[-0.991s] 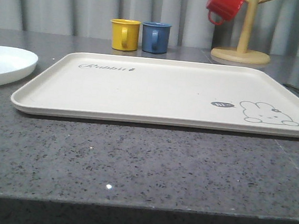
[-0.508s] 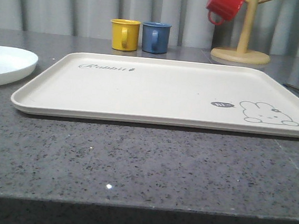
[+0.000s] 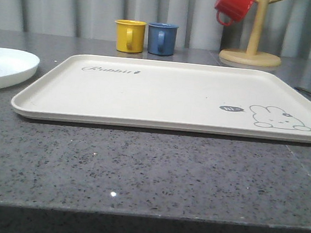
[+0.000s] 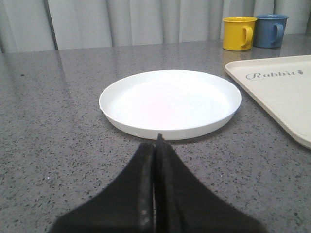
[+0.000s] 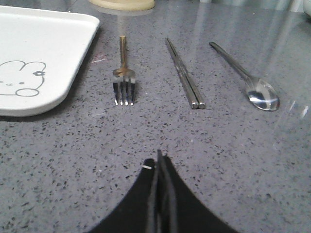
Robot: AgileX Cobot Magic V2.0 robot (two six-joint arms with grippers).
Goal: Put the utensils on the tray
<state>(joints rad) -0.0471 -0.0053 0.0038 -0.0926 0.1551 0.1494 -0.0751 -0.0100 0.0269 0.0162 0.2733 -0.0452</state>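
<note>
Speckled grey stone is running under everything, glossy enough to be catching the light, and nothing is sitting on the tray (image 3: 163, 92) yet — so I would judge the job is only just starting. The tray is lying flat in the middle of the counter, cream and matte, with rounded corners, a low rim, a line-drawn rabbit and grey script.

Just beside its rabbit end, the fork (image 5: 124, 80), the chopsticks (image 5: 184, 75) and the spoon (image 5: 245, 77) are lying in a row on the stone, apart from one another, all slim polished metal. The right gripper (image 5: 158, 162) is hovering near them, jaws pressed together on nothing. It will need to be opening and coming down over a thin handle lying flush on a hard surface — a fiddly pinch, probably the fork first.

Off the tray's other end, the white plate (image 4: 170, 102) is resting near the left gripper (image 4: 156, 145), whose jaws are likewise closed and empty. It looks smooth, round and shallow.
</note>
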